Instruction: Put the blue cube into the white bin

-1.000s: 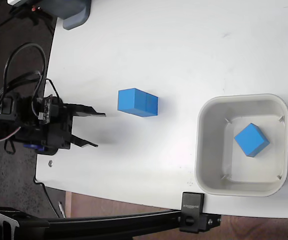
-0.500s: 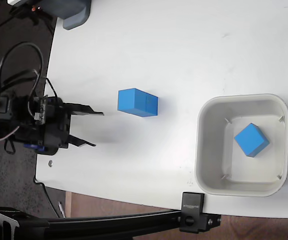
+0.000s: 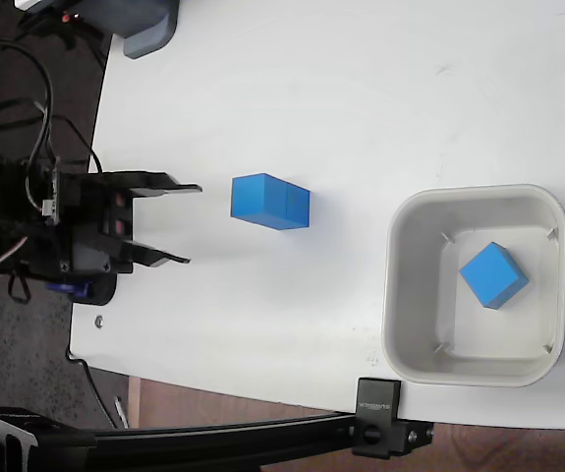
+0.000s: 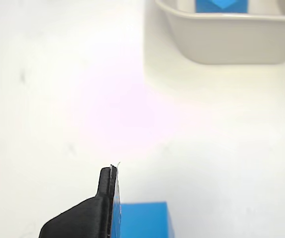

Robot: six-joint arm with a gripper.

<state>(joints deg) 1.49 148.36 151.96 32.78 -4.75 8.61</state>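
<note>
In the fixed view, two blue cubes (image 3: 269,202) stand stacked one on top of the other near the middle of the white table. A third blue cube (image 3: 493,275) lies inside the white bin (image 3: 475,194) at the right. My gripper (image 3: 178,224) is at the table's left edge, open and empty, with its fingers pointing right toward the pair and a short gap between them. The wrist view shows one black finger (image 4: 104,206) at the bottom. A blue cube (image 4: 143,220) sits just right of that finger. The bin (image 4: 226,39) is at the top with a blue cube (image 4: 220,5) in it.
A grey device (image 3: 149,25) sits at the table's top left corner. A black clamp and bar (image 3: 380,428) run along the bottom edge below the bin. Cables (image 3: 27,108) loop off the table's left side behind the arm.
The gripper has shifted upward in the fixed view, now more level with the pair of cubes, still open. The cubes and the bin have not moved.
</note>
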